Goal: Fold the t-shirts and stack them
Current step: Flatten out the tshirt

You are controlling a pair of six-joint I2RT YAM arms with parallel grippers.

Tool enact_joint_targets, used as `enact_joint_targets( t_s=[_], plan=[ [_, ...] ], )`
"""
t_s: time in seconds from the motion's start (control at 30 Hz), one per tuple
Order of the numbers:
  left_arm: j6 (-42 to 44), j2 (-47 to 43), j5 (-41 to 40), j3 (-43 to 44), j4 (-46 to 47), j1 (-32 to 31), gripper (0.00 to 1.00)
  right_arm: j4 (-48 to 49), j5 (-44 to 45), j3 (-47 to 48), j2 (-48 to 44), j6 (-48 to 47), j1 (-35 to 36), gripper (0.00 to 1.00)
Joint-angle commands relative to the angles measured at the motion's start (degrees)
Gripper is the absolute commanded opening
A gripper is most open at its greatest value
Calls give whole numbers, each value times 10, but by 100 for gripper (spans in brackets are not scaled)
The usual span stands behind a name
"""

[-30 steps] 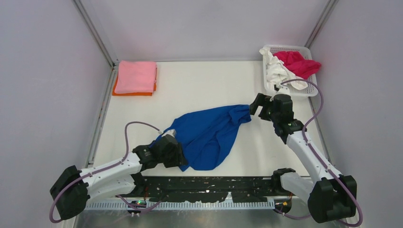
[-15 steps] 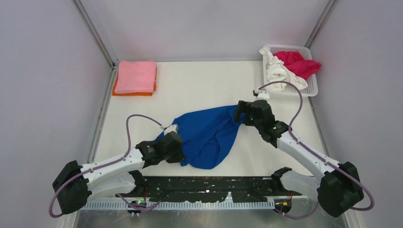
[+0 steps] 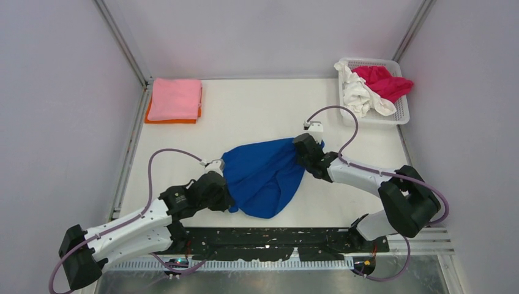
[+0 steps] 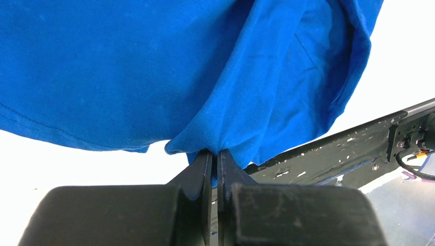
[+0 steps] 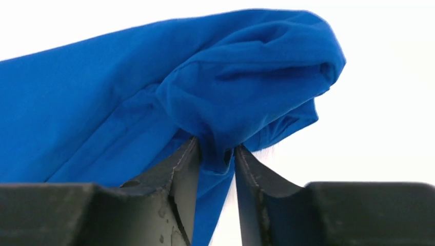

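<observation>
In the top view, the blue t-shirt spanned between the left gripper and the right gripper. Left wrist: jaws were pressed together on a fold of its edge, with cloth spreading just ahead of the tips. Right wrist: jaws were closing on a bunched fold, and the rest lay ahead and to the left.

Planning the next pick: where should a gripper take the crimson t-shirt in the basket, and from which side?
Probably the bunched fold of the crimson t-shirt that spills over the mesh basket's right rim, from above: it lies atop the white t-shirt, uncovered.
</observation>
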Motion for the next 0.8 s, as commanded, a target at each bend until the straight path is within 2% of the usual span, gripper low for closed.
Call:
enact_joint_targets(
  t_s=[0.0, 0.03, 0.1, 0.17, 0.3, 0.47, 0.57, 0.67, 0.77],
  plan=[
    [11, -12, -1, 5, -27, -2, 3, 38, 81, 38, 19, 4, 2, 29],
    [10, -11, 1, 4, -35, -2, 4, 35, 85, 39, 22, 3, 2, 23],
    [8, -13, 3, 4, -55, -2, 4, 32, 99, 40, 24, -1, 1, 17],
    [9, -17, 13, 2, -67, -2, 7, 27, 113, 41, 22, -5, -1, 14],
    [6, -31, 32, -13, -79, -2, 14, 21, 115, 31, 12, -11, -11, 12],
    [-5, -26, 57, -35, -56, -2, 15, 23, 104, 17, 1, -18, -15, 11],
    [-11, -17, 65, -45, -32, -2, 12, 36, 85, 7, -3, -21, -15, 11],
    [-18, -12, 74, -49, -19, -2, 1, 39, 80, 2, -5, -21, -15, 11],
    [-15, -17, 74, -43, -28, -2, 0, 34, 85, 3, -12, -23, -15, 9]
  ],
)
